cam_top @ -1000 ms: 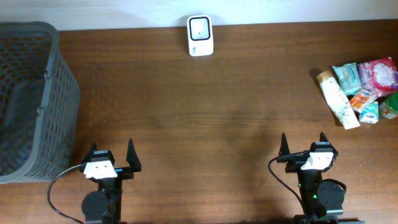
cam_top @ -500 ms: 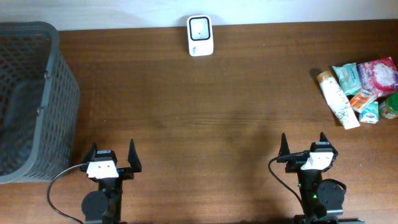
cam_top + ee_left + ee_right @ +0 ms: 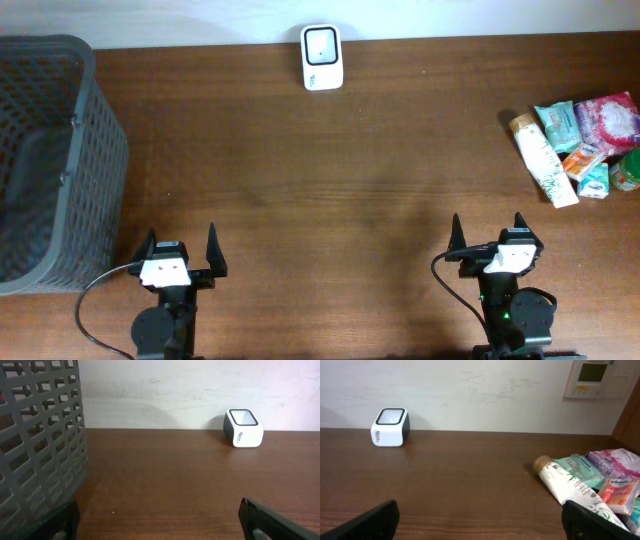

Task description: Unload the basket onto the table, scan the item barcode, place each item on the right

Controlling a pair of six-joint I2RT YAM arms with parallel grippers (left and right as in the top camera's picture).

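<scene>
Dark brown wood forms the worktop (image 3: 330, 180), backed by a pale wall (image 3: 470, 390). At its right edge a small heap of packaged items (image 3: 580, 140) is seen, with a white tube (image 3: 543, 160) laid along the heap's left side, touching the packets. A white barcode scanner (image 3: 322, 57) is stood at the far edge near the middle, well apart from the heap. A grey mesh basket (image 3: 60, 150) is placed at the left end. Along the near edge, the left claw (image 3: 181, 242) and right claw (image 3: 487, 232) are held wide open, with nothing gripped.

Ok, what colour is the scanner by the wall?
The small boxy scanner is white with black trim; left wrist view shows it best.
</scene>
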